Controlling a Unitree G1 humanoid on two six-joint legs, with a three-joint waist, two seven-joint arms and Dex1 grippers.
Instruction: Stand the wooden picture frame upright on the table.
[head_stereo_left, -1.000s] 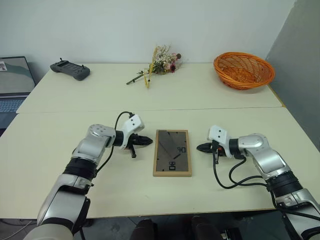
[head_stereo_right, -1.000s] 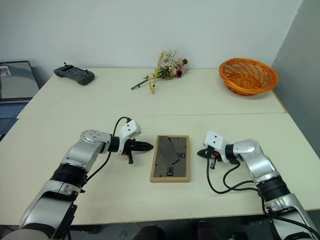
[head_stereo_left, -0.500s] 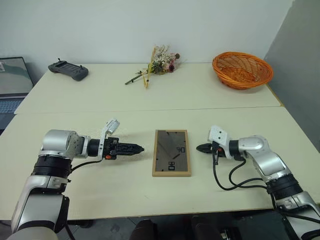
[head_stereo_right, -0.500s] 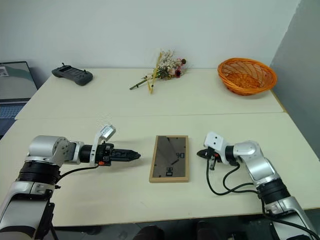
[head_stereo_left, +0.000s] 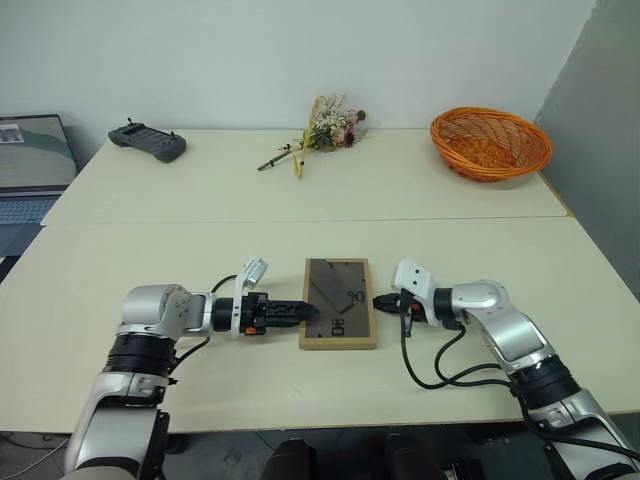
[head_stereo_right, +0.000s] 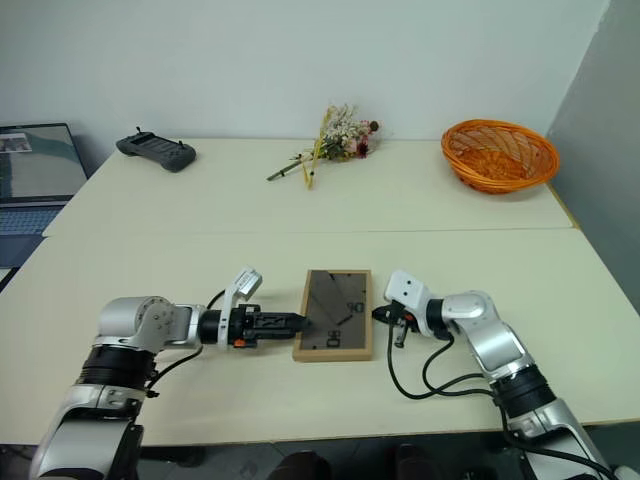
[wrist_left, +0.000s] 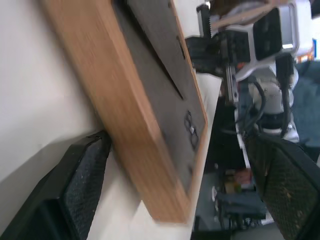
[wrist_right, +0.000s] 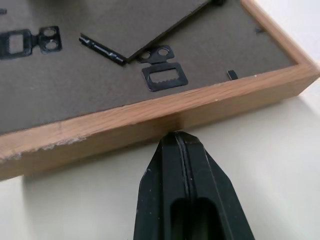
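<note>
Frame lying back-up, flat on the table, a gripper at each side.
Left gripper (head_stereo_left: 300, 311) is spreading wide, one finger (wrist_left: 75, 190) against the frame (head_stereo_left: 338, 302) edge, gripping nothing; right gripper (wrist_right: 181, 137), pinched closed and empty, is touching the opposite edge on the table (head_stereo_left: 300, 200).

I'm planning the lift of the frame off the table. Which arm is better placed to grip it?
Probably the left. Its tool is open with fingers straddling the frame's left edge. The right tool is shut, its tip only at the right edge, good for bracing, not gripping.
</note>
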